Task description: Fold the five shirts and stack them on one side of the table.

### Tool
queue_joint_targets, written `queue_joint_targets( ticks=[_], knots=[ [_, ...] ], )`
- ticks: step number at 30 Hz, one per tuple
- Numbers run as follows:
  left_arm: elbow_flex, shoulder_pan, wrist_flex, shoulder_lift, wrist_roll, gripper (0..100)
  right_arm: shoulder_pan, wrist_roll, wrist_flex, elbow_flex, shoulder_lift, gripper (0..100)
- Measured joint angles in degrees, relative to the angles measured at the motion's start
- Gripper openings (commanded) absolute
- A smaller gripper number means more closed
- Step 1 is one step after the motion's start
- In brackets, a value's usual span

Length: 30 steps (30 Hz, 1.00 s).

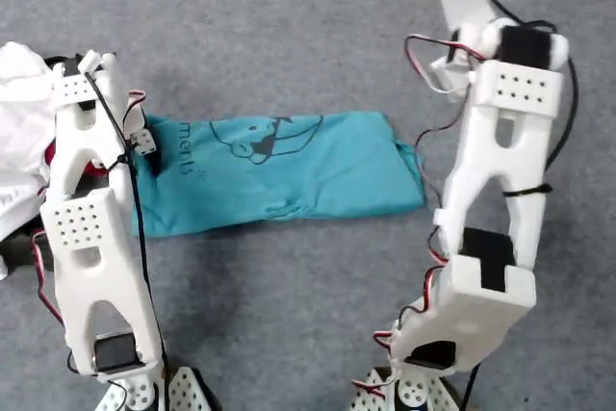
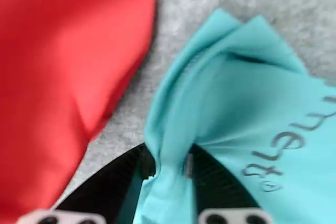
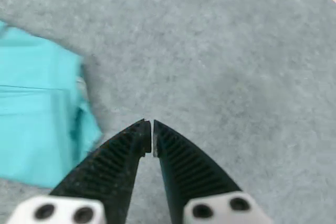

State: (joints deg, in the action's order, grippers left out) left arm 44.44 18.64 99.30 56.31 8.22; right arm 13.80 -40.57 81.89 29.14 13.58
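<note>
Jaws of the left gripper (image 2: pixel 169 161) pinch a fold of the teal shirt (image 1: pixel 289 175), which lies folded mid-table (image 1: pixel 289 315), beside a red shirt (image 2: pixel 63 77) at the left edge. The right gripper (image 3: pixel 152 132), pressed together and holding nothing, hangs beyond the teal shirt's other end.

Four shirts are in sight: one teal shirt (image 1: pixel 289 175), one red shirt, one white shirt and one dark shirt, though the white heap may hold more than one; I cannot tell. There are two arms, the left arm (image 1: pixel 91 238) and the right arm (image 1: pixel 496 190), with two grippers, the left gripper (image 2: pixel 165 167) and the right gripper (image 3: pixel 152 129). There is one table (image 1: pixel 289 324).
</note>
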Motion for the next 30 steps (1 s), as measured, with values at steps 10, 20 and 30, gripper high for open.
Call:
queue_joint_targets(
  ticks=[10,20,30],
  knots=[
    [3.3,-2.9,1.2,-2.4,0.2,3,10.6,-2.0,0.0,4.1,0.0,1.5],
    [2.5,-22.6,1.1,-16.4,0.7,3,24.3,-5.4,0.0,9.0,0.0,1.5],
    [11.4,-41.8,1.1,-16.4,11.1,3,25.1,-5.4,0.0,9.3,0.0,1.5]
  ],
)
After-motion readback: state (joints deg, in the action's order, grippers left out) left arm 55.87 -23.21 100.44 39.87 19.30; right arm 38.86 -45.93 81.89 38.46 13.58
